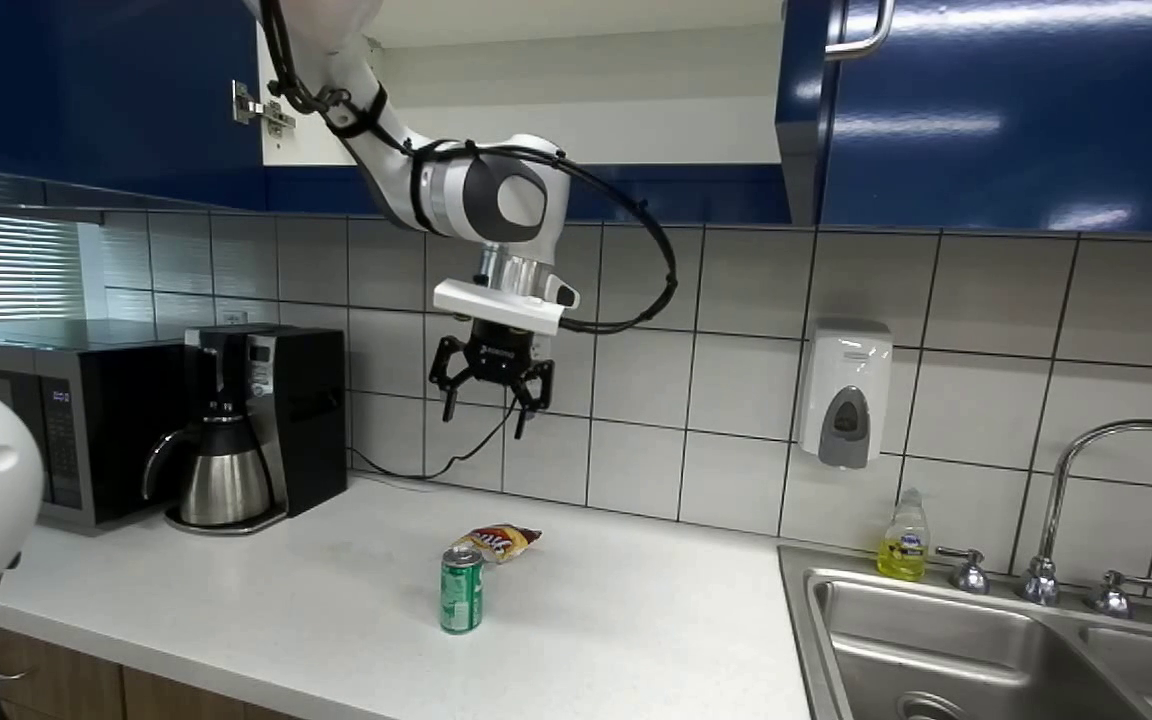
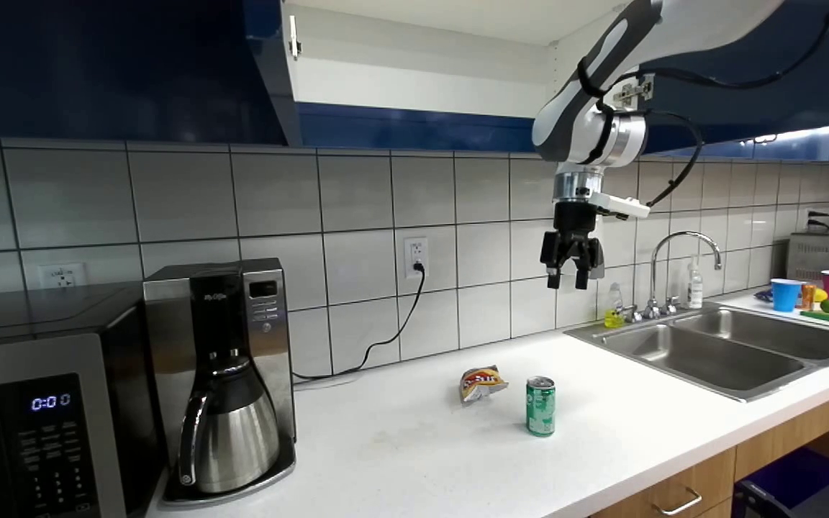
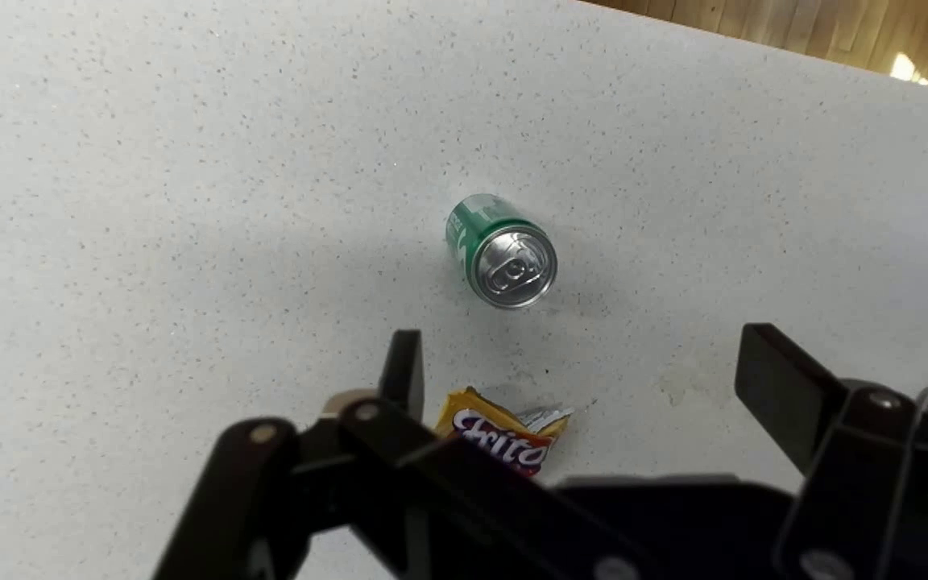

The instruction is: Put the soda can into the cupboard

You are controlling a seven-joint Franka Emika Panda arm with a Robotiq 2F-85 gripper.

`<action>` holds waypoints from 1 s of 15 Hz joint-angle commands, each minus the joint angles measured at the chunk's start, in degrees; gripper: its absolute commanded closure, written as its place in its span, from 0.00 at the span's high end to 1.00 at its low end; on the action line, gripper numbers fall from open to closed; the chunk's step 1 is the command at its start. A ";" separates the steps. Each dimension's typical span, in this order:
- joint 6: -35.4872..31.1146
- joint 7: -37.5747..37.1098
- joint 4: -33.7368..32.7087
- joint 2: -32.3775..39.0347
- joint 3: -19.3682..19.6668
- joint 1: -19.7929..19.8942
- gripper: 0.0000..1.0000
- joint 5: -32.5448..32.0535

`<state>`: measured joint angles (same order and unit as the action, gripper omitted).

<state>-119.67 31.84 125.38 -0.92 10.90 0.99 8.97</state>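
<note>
Our gripper (image 1: 485, 422) hangs empty and spread wide above the counter (image 1: 636, 620); we see the can (image 1: 461, 594) upright near the bag (image 1: 503, 541), the cupboard (image 1: 636, 130) open.

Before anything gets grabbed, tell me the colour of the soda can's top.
Silver; the soda can's top shows best in the wrist view.

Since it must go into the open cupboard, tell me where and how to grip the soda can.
Probably best: grip the soda can around the upper part of its body, coming down from above with one jaw on each side. It stands upright, its round wall offers opposite faces, nothing covers its top, and the open gripper points down.
</note>
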 commanded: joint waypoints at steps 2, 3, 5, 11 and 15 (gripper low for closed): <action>-3.86 3.13 2.26 2.20 -1.75 2.06 1.00 -0.31; -4.55 3.48 2.79 2.65 -1.82 2.15 1.00 -0.47; -6.18 4.09 3.93 3.65 -2.08 2.26 1.00 -0.88; -11.22 6.87 7.69 6.51 -3.57 2.78 1.00 -0.56; -15.06 8.33 10.35 8.19 -4.69 2.95 1.00 -1.06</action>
<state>-131.82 37.63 133.93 6.70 8.35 1.94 8.65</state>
